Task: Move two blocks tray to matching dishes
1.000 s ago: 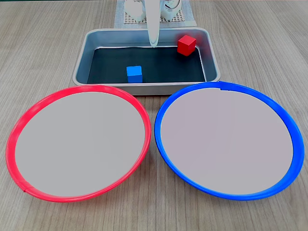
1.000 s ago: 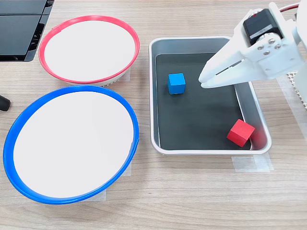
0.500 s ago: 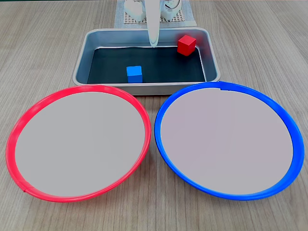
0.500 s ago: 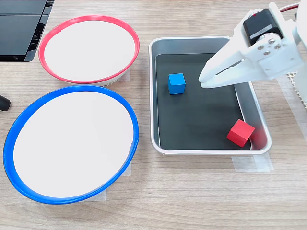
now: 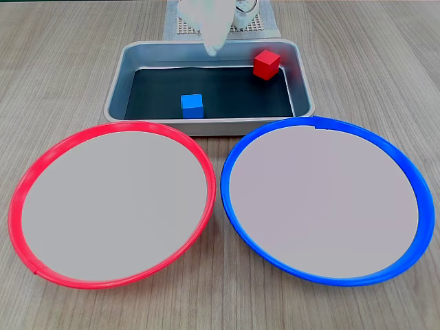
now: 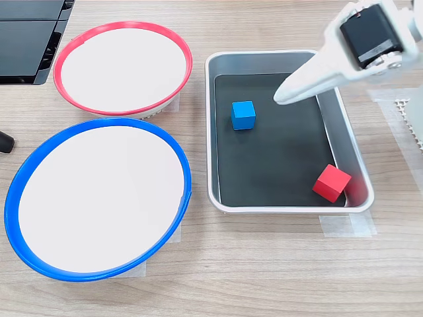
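Note:
The blue block (image 5: 192, 105) (image 6: 243, 114) and the red block (image 5: 266, 64) (image 6: 331, 183) lie apart on the dark floor of the metal tray (image 5: 234, 93) (image 6: 277, 155). The blue one sits near the wall facing the dishes, the red one in a corner on the arm's side. My white gripper (image 5: 214, 49) (image 6: 280, 98) hangs shut and empty over the tray's arm-side edge, pointing down toward the floor, clear of both blocks. The red-rimmed dish (image 5: 113, 206) (image 6: 122, 66) and the blue-rimmed dish (image 5: 323, 203) (image 6: 99, 198) lie side by side beside the tray, both bare.
The arm's base stands on a white mesh mat (image 5: 180, 27) (image 6: 413, 125) behind the tray. A black device (image 6: 26, 39) lies past the red-rimmed dish at the table corner. Bare wooden tabletop surrounds the dishes.
The gripper has turned, its tip staying over nearly the same spot near the tray's arm-side edge. Both blocks and both dishes stay where they were.

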{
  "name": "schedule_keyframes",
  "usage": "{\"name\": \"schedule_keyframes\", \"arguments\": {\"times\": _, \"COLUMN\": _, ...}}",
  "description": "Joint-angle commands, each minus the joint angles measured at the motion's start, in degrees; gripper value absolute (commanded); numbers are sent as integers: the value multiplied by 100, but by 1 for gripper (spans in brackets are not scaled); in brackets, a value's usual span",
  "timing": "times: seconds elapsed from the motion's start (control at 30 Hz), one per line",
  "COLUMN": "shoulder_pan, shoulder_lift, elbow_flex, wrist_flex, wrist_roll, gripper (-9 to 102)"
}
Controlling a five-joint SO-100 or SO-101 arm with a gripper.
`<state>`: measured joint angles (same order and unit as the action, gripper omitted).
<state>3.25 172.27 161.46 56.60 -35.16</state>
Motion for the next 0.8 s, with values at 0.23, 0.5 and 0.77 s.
{"name": "schedule_keyframes", "arguments": {"times": 0.23, "shoulder_pan": -949, "shoulder_lift": -3762, "elbow_flex": -3059, "wrist_flex": 2487, "wrist_roll": -2514, "gripper": 14}}
{"name": "schedule_keyframes", "arguments": {"times": 0.5, "shoulder_pan": -1397, "shoulder_lift": -4658, "elbow_flex": -2681, "wrist_flex": 2048, "wrist_roll": -3366, "gripper": 23}}
{"name": "schedule_keyframes", "arguments": {"times": 0.77, "shoulder_pan": -1898, "shoulder_lift": -5265, "elbow_flex": -2241, "wrist_flex": 1055, "wrist_roll": -2830, "gripper": 23}}
